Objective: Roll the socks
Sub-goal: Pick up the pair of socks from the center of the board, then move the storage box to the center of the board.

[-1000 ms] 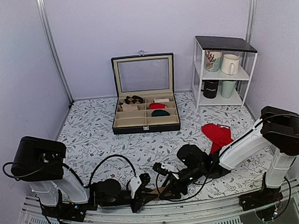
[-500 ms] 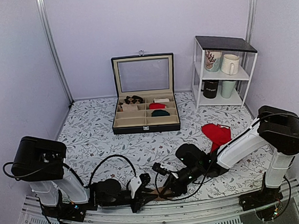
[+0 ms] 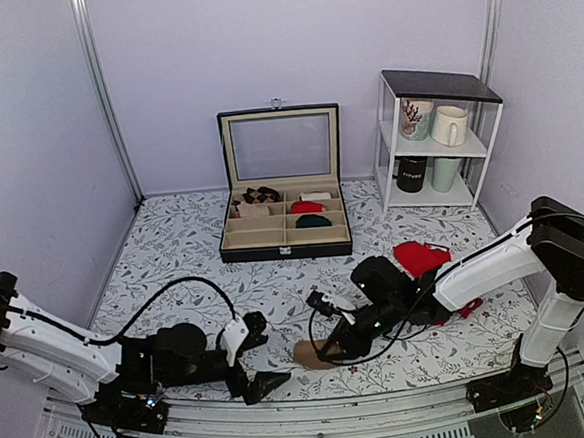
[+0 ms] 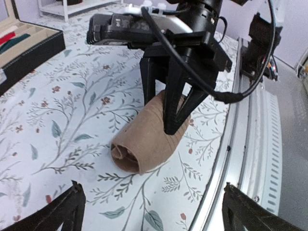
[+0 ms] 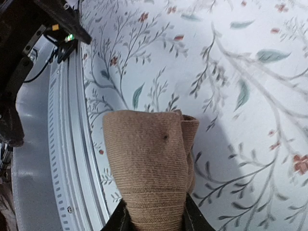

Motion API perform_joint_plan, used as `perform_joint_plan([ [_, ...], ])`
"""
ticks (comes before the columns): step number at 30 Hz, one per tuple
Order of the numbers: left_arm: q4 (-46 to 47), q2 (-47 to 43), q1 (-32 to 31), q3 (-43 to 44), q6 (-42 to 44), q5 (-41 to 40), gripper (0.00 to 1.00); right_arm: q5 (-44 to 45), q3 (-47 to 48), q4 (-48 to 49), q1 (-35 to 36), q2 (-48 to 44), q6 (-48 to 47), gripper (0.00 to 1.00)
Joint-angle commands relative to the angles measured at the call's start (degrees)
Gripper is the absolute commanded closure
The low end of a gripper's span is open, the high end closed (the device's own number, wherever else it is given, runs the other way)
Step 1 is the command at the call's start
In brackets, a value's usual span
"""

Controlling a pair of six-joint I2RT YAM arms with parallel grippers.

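Observation:
The socks [image 3: 309, 353] are a small tan roll near the table's front edge, seen close in the left wrist view [image 4: 144, 139] and the right wrist view [image 5: 149, 163]. My right gripper [image 3: 331, 345] is shut on the roll's far end, its black fingers [image 4: 175, 113] pinching it from both sides; the jaws show at the bottom of the right wrist view [image 5: 154, 224]. My left gripper [image 3: 258, 355] stands open a little left of the roll and apart from it, with only its fingertips in its own view [image 4: 156, 204].
A black compartment box [image 3: 286, 241] with its lid up holds small rolls at the back middle. Red socks [image 3: 422, 260] lie right of centre behind the right arm. A white shelf [image 3: 432, 139] with mugs stands back right. The metal rail [image 3: 335, 401] runs just in front of the roll.
My left gripper has opened, let go of the roll and drawn back to the left. My right gripper has closed on the roll and shifted it slightly away from the rail.

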Motion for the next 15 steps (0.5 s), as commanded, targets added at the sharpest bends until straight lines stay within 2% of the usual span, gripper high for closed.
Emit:
perform_joint_plan([
  [1, -18.46, -9.51, 4.04, 3.83, 0.40, -3.93, 0.00, 1.35, 7.97, -8.34, -4.84, -3.96, -7.00, 1.00],
  [7, -26.11, -16.05, 8.45, 5.54, 0.47, -4.73, 0.00, -0.21, 24.18, -14.94, -13.49, 1.08, -16.68, 1.00],
  [15, -33.03, -19.09, 10.09, 9.43, -0.38, -6.73, 0.01, 2.45, 44.78, -13.42, -19.80, 13.74, -21.46, 1.00],
])
